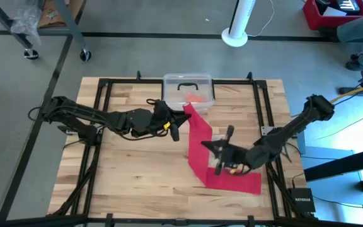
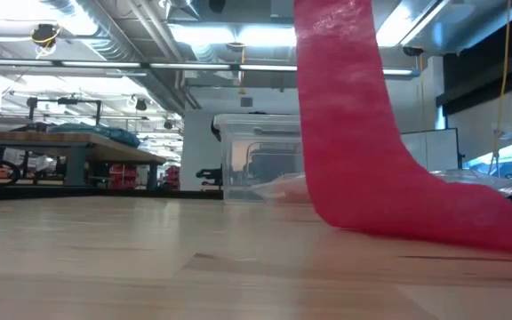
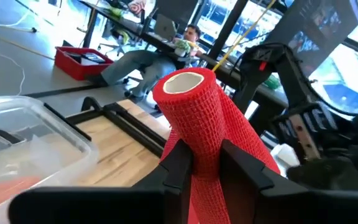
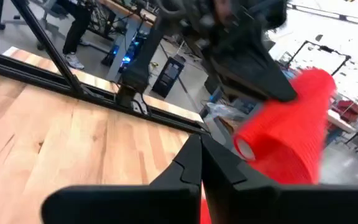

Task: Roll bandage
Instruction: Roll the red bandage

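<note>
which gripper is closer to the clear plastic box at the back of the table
Left. The left gripper holds the rolled end of the bandage raised just in front of the clear box. The right gripper is shut, farther toward the table's front, over the red band.

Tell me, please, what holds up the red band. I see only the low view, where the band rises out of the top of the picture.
Observer: The left gripper holds it. That end of the bandage is wound on a white tube, and the fingers clamp this roll from both sides.
Operator: Where is the right gripper?
Observer: From above, the right gripper is over the flat part of the band, and it is shut. It pinches no cloth.
Operator: Where does the other end lie?
Observer: It lies flat on the table, toward the right arm's side.
</note>
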